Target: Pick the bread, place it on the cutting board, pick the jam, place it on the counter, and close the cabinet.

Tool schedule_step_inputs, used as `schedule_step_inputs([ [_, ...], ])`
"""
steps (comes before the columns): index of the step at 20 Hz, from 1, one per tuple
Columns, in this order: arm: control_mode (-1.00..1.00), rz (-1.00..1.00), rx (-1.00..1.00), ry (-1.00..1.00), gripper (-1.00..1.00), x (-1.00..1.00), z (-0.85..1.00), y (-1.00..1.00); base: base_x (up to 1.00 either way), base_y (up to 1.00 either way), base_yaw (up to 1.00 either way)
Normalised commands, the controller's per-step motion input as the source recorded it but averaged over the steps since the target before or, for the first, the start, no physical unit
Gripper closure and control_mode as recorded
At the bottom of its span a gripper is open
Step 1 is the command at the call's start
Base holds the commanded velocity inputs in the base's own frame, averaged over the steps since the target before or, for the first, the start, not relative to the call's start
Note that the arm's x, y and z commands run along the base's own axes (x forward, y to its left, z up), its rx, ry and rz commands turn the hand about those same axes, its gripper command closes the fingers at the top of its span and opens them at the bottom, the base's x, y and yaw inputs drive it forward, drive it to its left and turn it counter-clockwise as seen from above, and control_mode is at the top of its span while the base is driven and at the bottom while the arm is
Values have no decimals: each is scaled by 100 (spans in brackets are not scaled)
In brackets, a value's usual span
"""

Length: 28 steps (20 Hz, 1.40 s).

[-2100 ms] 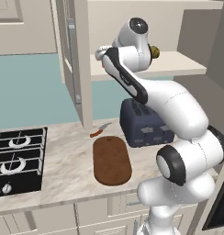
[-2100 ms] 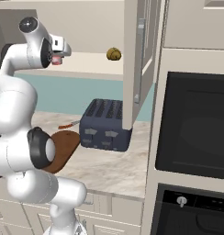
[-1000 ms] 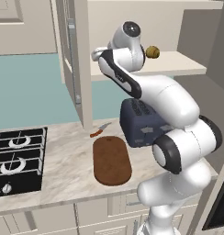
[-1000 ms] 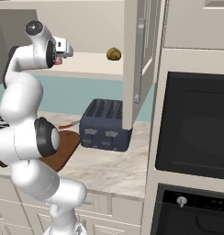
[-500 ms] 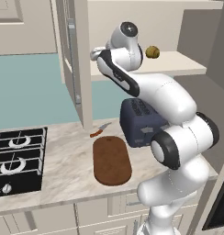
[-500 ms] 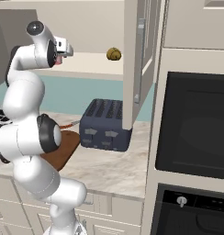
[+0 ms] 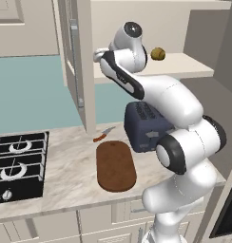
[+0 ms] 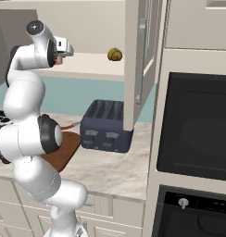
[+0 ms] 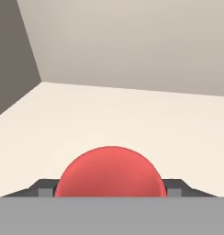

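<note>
Left base view, sweeping from the left: black stove (image 7: 18,161) low down, far beneath the pincer (image 7: 97,55). Then the cabinet (image 7: 74,61) door, swung wide open just beside the pincer, nowhere near closed. Pincer itself up at shelf (image 7: 184,66) height, reaching in behind that door edge. Down below it, on the table (image 7: 65,175), an orange-handled knife (image 7: 102,135), and the cutting board (image 7: 115,166) lying bare, with nothing on it yet. Next, the dark toaster (image 7: 144,126), also well beneath the pincer. Further right, the bread (image 7: 158,53) sitting on the shelf, off to the pincer's right and level with it, apart from it, untouched.

Right base view, same story from the other side: pincer (image 8: 65,50) at the shelf, bread (image 8: 115,54) beyond it toward the open door.

Hand view now: the jam (image 9: 110,172), big and red, right between the fingertips (image 9: 46,188), resting on the pale shelf. Tips flanking it on both sides, hard up against it or just beside; cannot tell whether clenched on the jar or merely around it.

Score so far, by the look of things: nothing finished. Bread to board, jam down to the table, door shut, all left to do, with the jam apparently being tackled first.
</note>
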Motion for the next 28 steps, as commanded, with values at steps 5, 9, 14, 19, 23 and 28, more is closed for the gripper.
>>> schedule_step_inputs([
  [5, -100, 0, 0, -1, 100, -3, 0, 0, 0, 0, 0],
  [9, -100, 1, 0, 0, 100, -19, 0, 0, 0, 0, 0],
  [14, -100, 1, 0, 0, 100, -43, 0, -4, 0, 0, 0],
  [19, -100, 0, 0, 0, 100, -55, 6, -12, 0, 0, 0],
  [23, -100, 0, 0, 0, 100, -53, 6, -28, 0, 0, 0],
  [28, -100, 0, 0, 0, 100, -56, 3, -33, 0, 0, 0],
])
